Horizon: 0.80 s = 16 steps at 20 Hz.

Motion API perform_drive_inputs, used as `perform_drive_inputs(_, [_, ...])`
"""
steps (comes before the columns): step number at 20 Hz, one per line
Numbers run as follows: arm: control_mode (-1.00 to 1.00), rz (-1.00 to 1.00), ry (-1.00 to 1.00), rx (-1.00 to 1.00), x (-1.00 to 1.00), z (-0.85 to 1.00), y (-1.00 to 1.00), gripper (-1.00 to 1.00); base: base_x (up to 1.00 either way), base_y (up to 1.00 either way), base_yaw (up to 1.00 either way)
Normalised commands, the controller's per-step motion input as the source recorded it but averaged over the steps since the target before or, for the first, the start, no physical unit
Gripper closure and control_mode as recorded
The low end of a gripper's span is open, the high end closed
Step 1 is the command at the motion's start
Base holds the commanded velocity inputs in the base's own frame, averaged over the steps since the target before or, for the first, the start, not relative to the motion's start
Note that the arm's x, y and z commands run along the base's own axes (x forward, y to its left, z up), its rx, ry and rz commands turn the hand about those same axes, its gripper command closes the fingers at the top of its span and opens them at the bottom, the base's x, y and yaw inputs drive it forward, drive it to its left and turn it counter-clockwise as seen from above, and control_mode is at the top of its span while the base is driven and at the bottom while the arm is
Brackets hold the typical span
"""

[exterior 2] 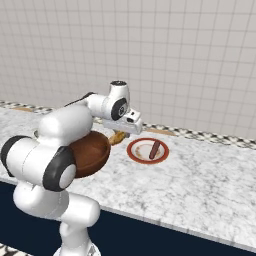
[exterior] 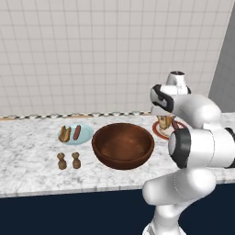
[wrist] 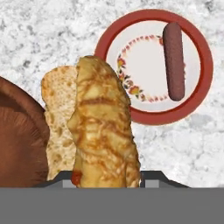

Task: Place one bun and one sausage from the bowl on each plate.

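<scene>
Hot-dog bun [wrist: 103, 131] is held pinched in the gripper [wrist: 107, 181] between the wooden bowl [exterior: 123, 146] and the red-rimmed plate [wrist: 154, 114], where one sausage [wrist: 174, 61] already lies, so it is judged that release should be made over the bare half beside it.

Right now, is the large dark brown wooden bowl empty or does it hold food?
Empty. In the left base view the bowl shows only its bare brown inside.
</scene>
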Motion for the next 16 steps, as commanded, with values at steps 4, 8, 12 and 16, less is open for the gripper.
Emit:
perform_drive_inputs(4, [-1.0, 0.09, -0.12, 0.25, 0.74, -0.32, -0.66, 1.0, 0.0, 0.0, 0.0])
perform_drive_inputs(8, [-1.0, 0.0, 0.12, -0.06, 1.0, -0.41, 0.0, 1.0, 0.0, 0.0, 0.0])
perform_drive_inputs(12, [-1.0, 0.0, 0.19, -0.07, 0.66, -0.46, -0.16, 1.0, 0.0, 0.0, 0.0])
perform_drive_inputs(16, [-1.0, -0.01, 0.11, 0.0, 0.07, -0.39, -0.39, 1.0, 0.0, 0.0, 0.0])
